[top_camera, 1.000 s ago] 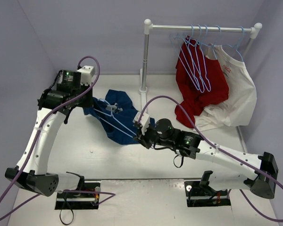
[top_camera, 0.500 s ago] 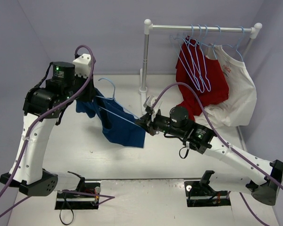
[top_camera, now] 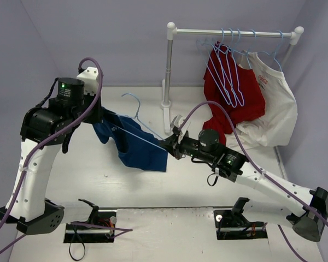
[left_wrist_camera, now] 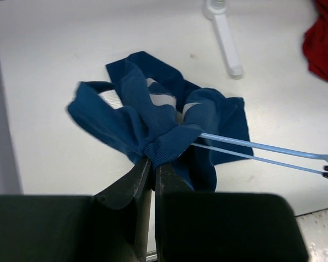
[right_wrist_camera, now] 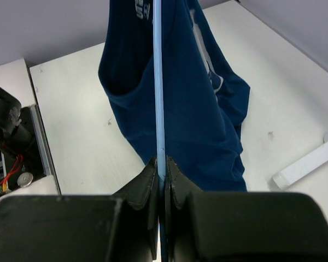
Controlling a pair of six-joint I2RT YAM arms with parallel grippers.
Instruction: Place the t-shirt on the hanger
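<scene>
- The left arm stands tall over the tabletop's [top_camera: 98, 180] left side, elbow high and wrist bent in toward the middle. From above, the left gripper [top_camera: 102, 116] is buried in cloth, so its jaws can't be read there.
- The left wrist view settles it: the gripper is pinched tight on a bunched fold of the t-shirt [left_wrist_camera: 153, 117], held up off the surface.
- Overhead, the navy t-shirt hangs in the air left of centre, draped on the hanger [top_camera: 147, 132], whose hook points toward the far edge.
- The left wrist view shows two hanger wires coming out of the cloth, heading right.
- The right arm reaches long and low from the near right corner toward the centre, and the right gripper [top_camera: 168, 143] meets the hanger's end.
- In the right wrist view, that gripper is clamped on the thin blue wire, with navy cloth hanging on both sides.
- At the far right corner, a rail [top_camera: 235, 33] carries a red shirt [top_camera: 229, 106] and a white shirt [top_camera: 273, 114].
</scene>
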